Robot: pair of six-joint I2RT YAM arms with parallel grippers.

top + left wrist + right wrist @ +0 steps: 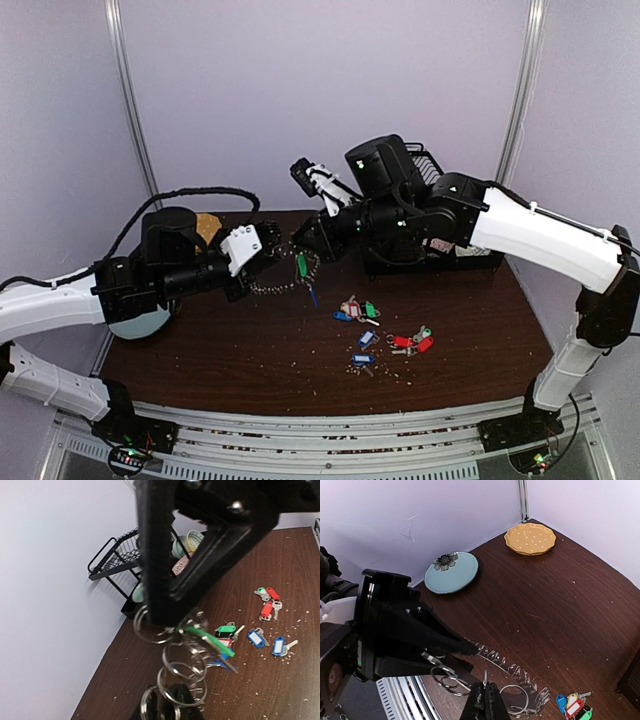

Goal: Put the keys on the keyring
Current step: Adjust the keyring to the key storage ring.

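the left claw (268, 250) is pinching narrow on the keyring (285, 282), and the right claw (300, 246) is clamping fully closed on another ring of the same chain. the two are meeting tip to tip just left of centre in the top view, above the table (200, 370). the keyring is sagging between them in a loop; whether its low end is touching the wood cannot be told. a green-tagged key (302, 266) is hanging among the rings below the right claw. the other keys (357, 310) are lying loose in three clumps right of centre, well apart from the table's near edge.

a black wire rack (440, 255) is crowding the back right corner under the right arm (540, 235), and pale walls (300, 80) are boxing in the back and both sides. a blue plate (140, 322) is sitting at the left edge beneath the left arm (60, 300), with a yellow plate (207, 228) behind it. the tags' label windows are showing too small to read.
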